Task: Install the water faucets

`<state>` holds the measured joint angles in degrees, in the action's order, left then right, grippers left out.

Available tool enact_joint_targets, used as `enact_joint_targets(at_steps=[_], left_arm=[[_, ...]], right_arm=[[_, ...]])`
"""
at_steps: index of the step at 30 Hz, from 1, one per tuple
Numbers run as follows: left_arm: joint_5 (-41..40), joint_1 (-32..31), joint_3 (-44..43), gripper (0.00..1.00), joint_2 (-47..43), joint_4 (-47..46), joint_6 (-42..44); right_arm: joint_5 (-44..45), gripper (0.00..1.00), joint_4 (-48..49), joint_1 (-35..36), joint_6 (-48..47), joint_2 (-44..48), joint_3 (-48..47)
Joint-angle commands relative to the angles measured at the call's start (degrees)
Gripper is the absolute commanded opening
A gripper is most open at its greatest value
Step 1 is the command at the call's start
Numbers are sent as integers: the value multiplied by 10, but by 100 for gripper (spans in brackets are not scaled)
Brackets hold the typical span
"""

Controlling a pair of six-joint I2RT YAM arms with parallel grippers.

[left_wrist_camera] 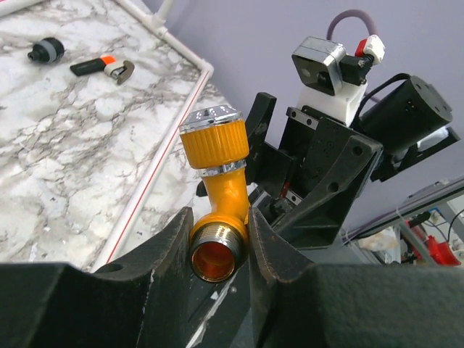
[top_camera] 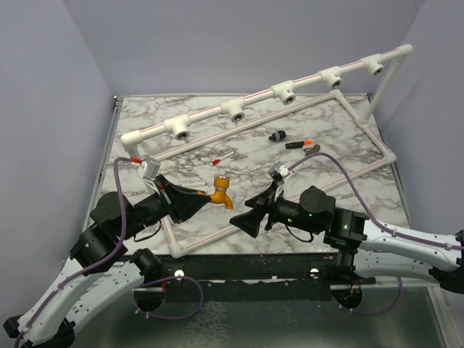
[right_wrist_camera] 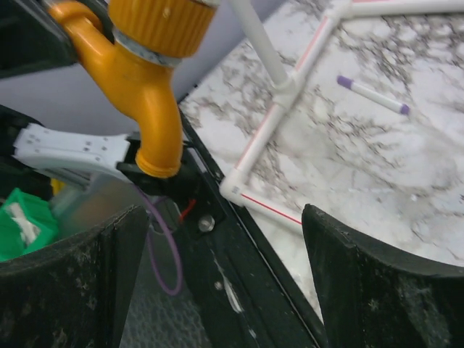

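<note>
My left gripper [top_camera: 206,194] is shut on a mustard-orange water faucet [top_camera: 221,191] and holds it above the table's front middle. In the left wrist view the fingers [left_wrist_camera: 174,243] clamp the faucet's threaded end [left_wrist_camera: 216,250], and its silver-capped knob [left_wrist_camera: 212,134] points away. My right gripper [top_camera: 243,215] is open and empty, just right of the faucet and facing it. In the right wrist view the faucet [right_wrist_camera: 145,65] hangs at the upper left with its spout down, outside the open jaws [right_wrist_camera: 225,275]. The white pipe [top_camera: 261,101] with several tee sockets runs across the back.
A white pipe frame [top_camera: 362,123] lies on the marble table. A thin white red-tipped stick [top_camera: 222,157], a small black part [top_camera: 275,135] and a black-and-orange piece [top_camera: 299,144] lie inside it. The table's black front edge [right_wrist_camera: 239,290] is below my right gripper.
</note>
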<state>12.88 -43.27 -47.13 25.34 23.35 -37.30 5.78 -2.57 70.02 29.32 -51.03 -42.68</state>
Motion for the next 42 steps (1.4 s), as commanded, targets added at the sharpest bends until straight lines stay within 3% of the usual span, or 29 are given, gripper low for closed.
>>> enact_joint_targets(at_steps=[1,15,31,42], left_arm=[[-9,-3,23,0,-32,-76,-30],[23,-3,76,0,-94,-186,-79],[58,-3,100,0,-115,-249,-96],[71,-3,103,0,-130,-252,-88]], right_arm=[[-45,89,135,-1,34,-11,-8],[-158,71,320,-1,96,-49,-17],[-171,47,362,-1,140,-72,-32],[-161,43,378,-2,163,-78,-26]])
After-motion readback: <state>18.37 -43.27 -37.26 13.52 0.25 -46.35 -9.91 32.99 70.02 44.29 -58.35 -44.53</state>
